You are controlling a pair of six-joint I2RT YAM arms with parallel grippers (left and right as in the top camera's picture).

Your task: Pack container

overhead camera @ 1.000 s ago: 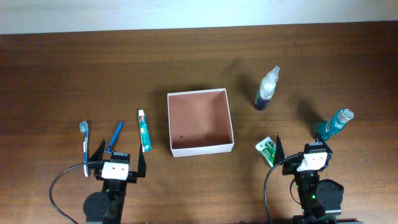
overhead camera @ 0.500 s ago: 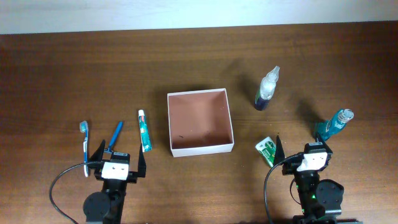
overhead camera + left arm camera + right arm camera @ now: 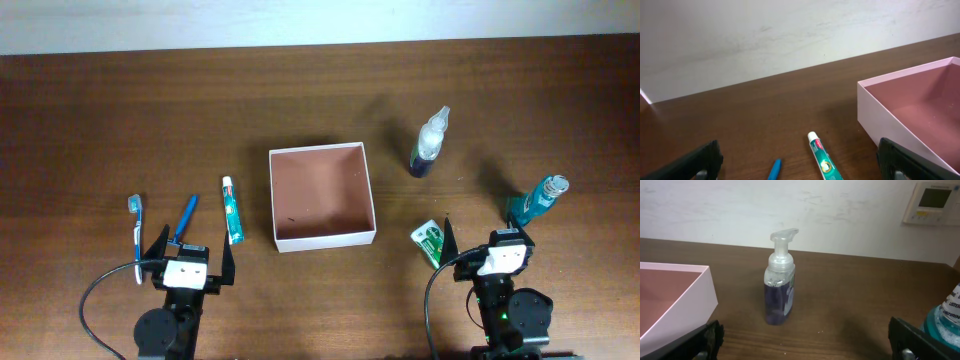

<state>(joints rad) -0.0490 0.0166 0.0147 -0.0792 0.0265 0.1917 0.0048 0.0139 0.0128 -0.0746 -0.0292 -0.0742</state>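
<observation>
I've got the container (image 3: 320, 190) sitting open side up in the middle of the table (image 3: 150, 110). My left gripper (image 3: 193, 252) hangs near the front edge, jaws spread wide and holding nothing; a toothpaste tube (image 3: 232, 210), a blue stick-like item (image 3: 186, 219) and a toothbrush (image 3: 136, 228) lie just ahead of it, left of the box. My right gripper (image 3: 487, 245) is equally wide and empty, a green packet (image 3: 428, 242) beside it, a teal bottle (image 3: 538, 198) near, a clear pump bottle (image 3: 428, 143) standing farther back
</observation>
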